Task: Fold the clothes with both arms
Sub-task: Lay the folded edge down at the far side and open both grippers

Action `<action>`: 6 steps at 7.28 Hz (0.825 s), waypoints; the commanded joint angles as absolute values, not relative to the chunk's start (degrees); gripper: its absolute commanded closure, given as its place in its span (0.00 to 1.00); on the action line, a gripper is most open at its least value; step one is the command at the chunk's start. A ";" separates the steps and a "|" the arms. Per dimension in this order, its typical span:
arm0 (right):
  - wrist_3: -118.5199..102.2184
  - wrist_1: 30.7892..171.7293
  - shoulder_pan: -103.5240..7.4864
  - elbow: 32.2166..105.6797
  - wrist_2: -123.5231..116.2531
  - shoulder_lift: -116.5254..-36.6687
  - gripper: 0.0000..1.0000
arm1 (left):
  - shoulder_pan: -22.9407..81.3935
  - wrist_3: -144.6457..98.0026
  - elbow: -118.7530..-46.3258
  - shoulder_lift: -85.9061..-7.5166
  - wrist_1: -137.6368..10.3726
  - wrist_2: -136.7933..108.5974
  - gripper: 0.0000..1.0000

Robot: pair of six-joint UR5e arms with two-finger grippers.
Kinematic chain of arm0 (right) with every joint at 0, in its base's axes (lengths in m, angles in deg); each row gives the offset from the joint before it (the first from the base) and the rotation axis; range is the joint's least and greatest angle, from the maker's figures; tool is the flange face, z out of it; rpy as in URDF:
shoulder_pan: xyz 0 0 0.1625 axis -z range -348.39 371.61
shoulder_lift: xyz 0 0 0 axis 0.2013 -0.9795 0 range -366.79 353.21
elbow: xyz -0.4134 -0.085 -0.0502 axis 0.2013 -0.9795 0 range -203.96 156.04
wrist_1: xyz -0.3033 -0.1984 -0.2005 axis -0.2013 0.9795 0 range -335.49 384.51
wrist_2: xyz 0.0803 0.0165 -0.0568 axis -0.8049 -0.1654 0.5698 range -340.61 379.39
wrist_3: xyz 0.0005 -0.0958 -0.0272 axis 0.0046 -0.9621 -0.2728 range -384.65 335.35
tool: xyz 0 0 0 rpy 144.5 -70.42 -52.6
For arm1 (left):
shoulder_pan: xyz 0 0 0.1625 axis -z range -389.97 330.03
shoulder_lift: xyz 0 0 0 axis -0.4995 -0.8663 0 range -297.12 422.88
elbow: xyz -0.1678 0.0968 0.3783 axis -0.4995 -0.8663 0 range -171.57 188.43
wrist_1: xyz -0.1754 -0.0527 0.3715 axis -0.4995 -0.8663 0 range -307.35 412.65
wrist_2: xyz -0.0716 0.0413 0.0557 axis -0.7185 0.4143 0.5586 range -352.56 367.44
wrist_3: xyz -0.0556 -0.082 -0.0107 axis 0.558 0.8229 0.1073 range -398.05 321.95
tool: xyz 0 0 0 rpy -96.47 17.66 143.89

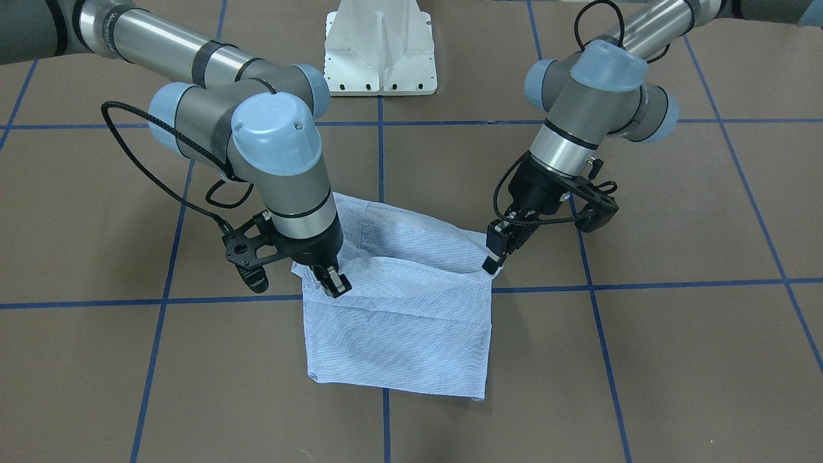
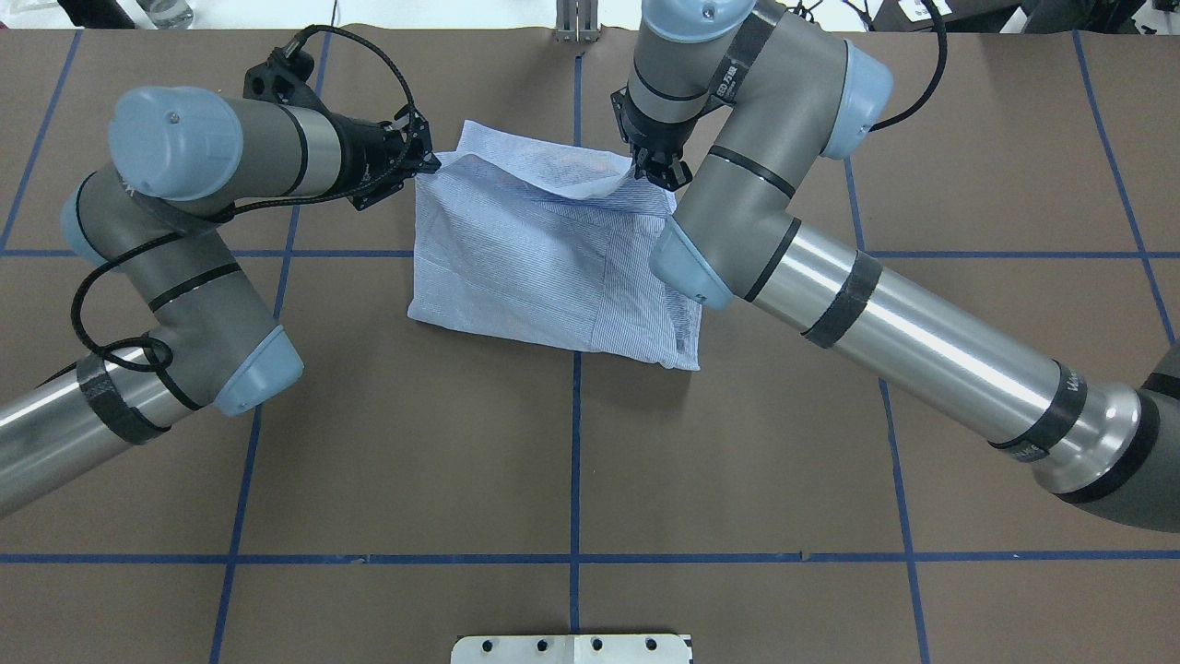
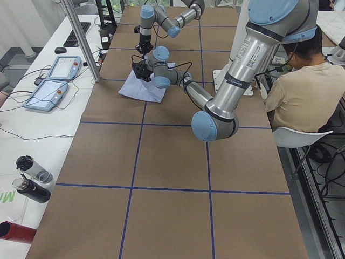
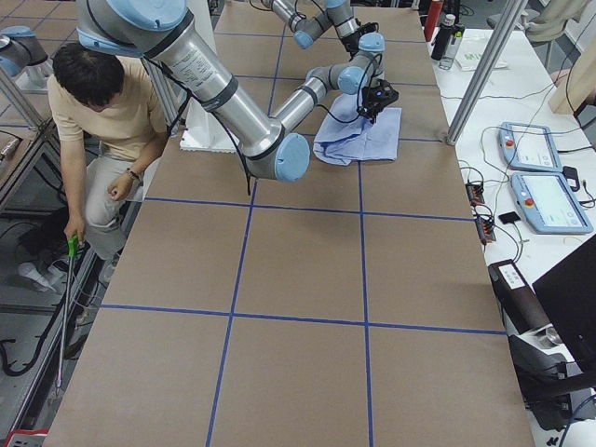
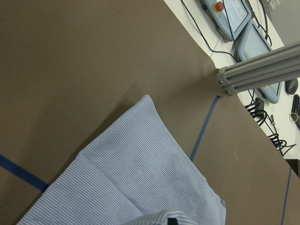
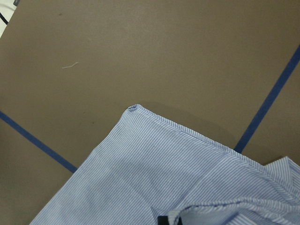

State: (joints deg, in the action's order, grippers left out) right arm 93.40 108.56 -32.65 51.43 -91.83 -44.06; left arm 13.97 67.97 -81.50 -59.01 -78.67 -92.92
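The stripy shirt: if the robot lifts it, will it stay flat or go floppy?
Probably floppy: the shirt sags in a curve between the left gripper and right gripper pinching its edge. Likely light too, since its thin cloth creases where it folds.

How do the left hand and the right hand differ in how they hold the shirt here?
The left hand is slanted, coming in from the side, and pinches the shirt at its very corner. The right hand points almost straight down and grips just inside the opposite edge. Both are shut on the same raised fold, which sags between them.
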 commanded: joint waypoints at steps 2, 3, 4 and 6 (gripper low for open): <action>91.81 107.57 -32.95 47.07 -91.88 -42.83 1.00 | 14.33 66.63 -66.78 -66.90 -85.82 -92.50 1.00; 91.46 105.22 -33.03 44.45 -91.71 -42.39 1.00 | 14.41 66.02 -62.54 -68.15 -89.35 -91.71 1.00; 91.36 101.98 -33.38 41.64 -91.71 -42.30 1.00 | 14.42 65.14 -58.58 -70.60 -89.91 -89.44 1.00; 87.18 97.22 -35.05 35.40 -91.97 -40.99 0.53 | 15.64 65.04 -50.58 -74.65 -93.49 -87.33 0.22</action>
